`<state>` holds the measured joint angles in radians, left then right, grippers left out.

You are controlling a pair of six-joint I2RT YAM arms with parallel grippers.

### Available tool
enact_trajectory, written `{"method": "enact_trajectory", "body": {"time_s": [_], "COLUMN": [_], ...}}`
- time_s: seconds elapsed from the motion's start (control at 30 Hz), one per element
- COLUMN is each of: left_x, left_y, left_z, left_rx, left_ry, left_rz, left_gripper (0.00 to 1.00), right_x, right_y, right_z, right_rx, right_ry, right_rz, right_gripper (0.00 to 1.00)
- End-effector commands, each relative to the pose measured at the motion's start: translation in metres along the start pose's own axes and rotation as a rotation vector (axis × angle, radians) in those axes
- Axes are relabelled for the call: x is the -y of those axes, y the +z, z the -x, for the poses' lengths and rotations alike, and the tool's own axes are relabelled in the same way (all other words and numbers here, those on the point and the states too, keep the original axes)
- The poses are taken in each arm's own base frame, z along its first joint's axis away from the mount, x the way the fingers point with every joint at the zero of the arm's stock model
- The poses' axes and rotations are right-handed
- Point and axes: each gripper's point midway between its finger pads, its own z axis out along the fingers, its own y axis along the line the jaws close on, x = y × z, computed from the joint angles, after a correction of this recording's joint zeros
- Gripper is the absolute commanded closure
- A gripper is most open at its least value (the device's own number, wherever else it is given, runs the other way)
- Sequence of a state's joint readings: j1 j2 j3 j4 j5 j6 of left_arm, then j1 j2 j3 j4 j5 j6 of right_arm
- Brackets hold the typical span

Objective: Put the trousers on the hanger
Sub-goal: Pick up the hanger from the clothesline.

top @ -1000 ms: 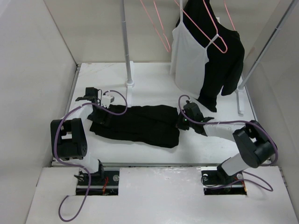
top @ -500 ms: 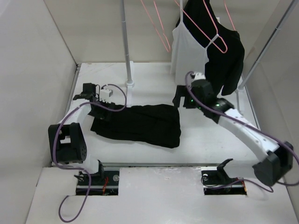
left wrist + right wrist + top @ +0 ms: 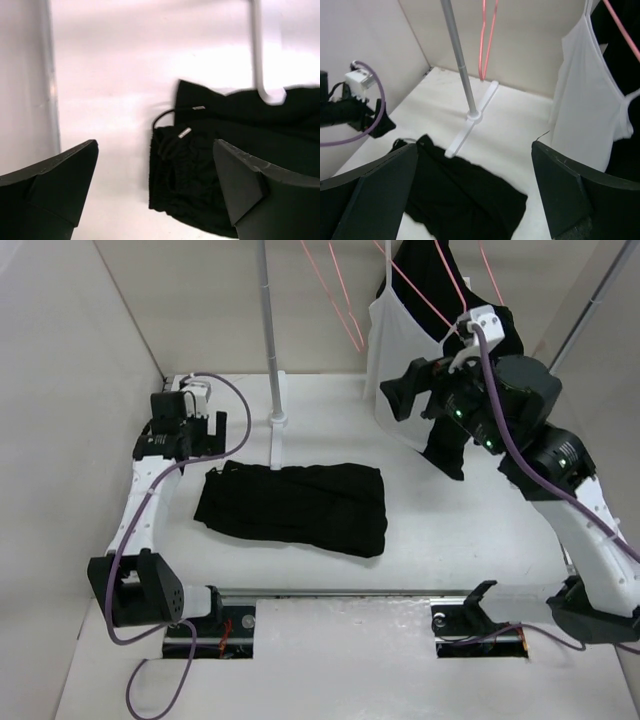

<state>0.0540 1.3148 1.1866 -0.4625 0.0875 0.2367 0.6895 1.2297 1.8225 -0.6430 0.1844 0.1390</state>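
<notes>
Here, the left end effector (image 3: 155,142) hovers, fingers apart, over the trousers' waistband. The black trousers (image 3: 295,505) lie folded mid-worktop (image 3: 450,530). The empty pink hanger (image 3: 482,65) hangs behind. The right end effector (image 3: 474,146) is likewise spread, holding nothing.

I lose the hanger (image 3: 334,300) hook above the top edge, overhead and right wrist alike. Left wrist feed: trousers (image 3: 220,170) blurred, cropped right and below. The right arm (image 3: 560,470) masks part of the black top (image 3: 447,447).
</notes>
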Motion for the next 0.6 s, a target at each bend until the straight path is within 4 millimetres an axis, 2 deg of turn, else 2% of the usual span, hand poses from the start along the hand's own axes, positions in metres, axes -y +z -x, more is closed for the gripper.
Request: {"method": "enact_trajectory", "body": {"time_s": [0.0, 0.03, 0.07, 0.1, 0.13, 0.17, 0.2, 0.23, 0.27, 0.3, 0.33, 0.37, 0.4, 0.43, 0.47, 0.5, 0.53, 0.57], "left_x": [-0.032, -0.036, -0.040, -0.044, -0.044, -0.044, -0.042, -0.041, -0.038, -0.038, -0.038, -0.038, -0.038, -0.037, -0.037, -0.038, -0.038, -0.040], "left_y": [-0.021, -0.026, -0.031, -0.039, -0.042, -0.042, -0.043, -0.053, -0.054, -0.056, -0.059, -0.057, -0.062, -0.059, -0.060, -0.060, -0.061, -0.061], "left_z": [0.045, 0.052, 0.060, 0.072, 0.075, 0.075, 0.079, 0.086, 0.083, 0.085, 0.083, 0.080, 0.082, 0.077, 0.074, 0.071, 0.069, 0.069], "left_rx": [0.132, 0.154, 0.176, 0.210, 0.213, 0.213, 0.224, 0.259, 0.259, 0.276, 0.285, 0.276, 0.290, 0.276, 0.274, 0.264, 0.264, 0.263], "left_ry": [-0.145, -0.192, -0.209, -0.226, -0.226, -0.226, -0.225, -0.225, -0.223, -0.224, -0.215, -0.215, -0.215, -0.215, -0.206, -0.207, -0.207, -0.208], "left_rz": [0.181, 0.206, 0.225, 0.241, 0.242, 0.242, 0.226, 0.217, 0.206, 0.207, 0.209, 0.209, 0.209, 0.209, 0.210, 0.218, 0.218, 0.229], "left_gripper": [0.00, 0.00, 0.00, 0.00, 0.00, 0.00, 0.00, 0.00, 0.00, 0.00, 0.00, 0.00, 0.00, 0.00, 0.00, 0.00, 0.00, 0.00], "right_x": [-0.006, -0.009, -0.011, -0.014, -0.018, -0.022, -0.027, -0.030, -0.034, -0.034, -0.030, -0.026, -0.024, -0.021, -0.007, -0.003, 0.007, 0.006], "right_y": [0.027, 0.033, 0.059, 0.070, 0.076, 0.086, 0.113, 0.121, 0.121, 0.142, 0.140, 0.146, 0.154, 0.175, 0.181, 0.187, 0.206, 0.213], "right_z": [0.031, 0.047, 0.040, 0.045, 0.069, 0.074, 0.063, 0.072, 0.091, 0.083, 0.104, 0.109, 0.107, 0.094, 0.098, 0.098, 0.082, 0.080], "right_rx": [0.123, 0.166, 0.151, 0.169, 0.244, 0.263, 0.247, 0.284, 0.336, 0.328, 0.383, 0.405, 0.405, 0.392, 0.425, 0.439, 0.422, 0.431], "right_ry": [-0.021, -0.021, -0.032, -0.029, -0.024, -0.022, -0.026, -0.019, -0.009, -0.008, 0.003, 0.008, 0.010, 0.012, 0.030, 0.039, 0.036, 0.038], "right_rz": [-0.008, -0.003, -0.015, -0.012, 0.004, 0.017, 0.026, 0.031, 0.037, 0.022, 0.010, -0.006, -0.020, -0.047, -0.117, -0.143, -0.176, -0.175], "right_gripper": [0.00, 0.00, 0.00, 0.01, 0.01, 0.01, 0.01, 0.02, 0.02, 0.02, 0.02, 0.02, 0.02, 0.02, 0.02, 0.04, 0.05, 0.06]}}
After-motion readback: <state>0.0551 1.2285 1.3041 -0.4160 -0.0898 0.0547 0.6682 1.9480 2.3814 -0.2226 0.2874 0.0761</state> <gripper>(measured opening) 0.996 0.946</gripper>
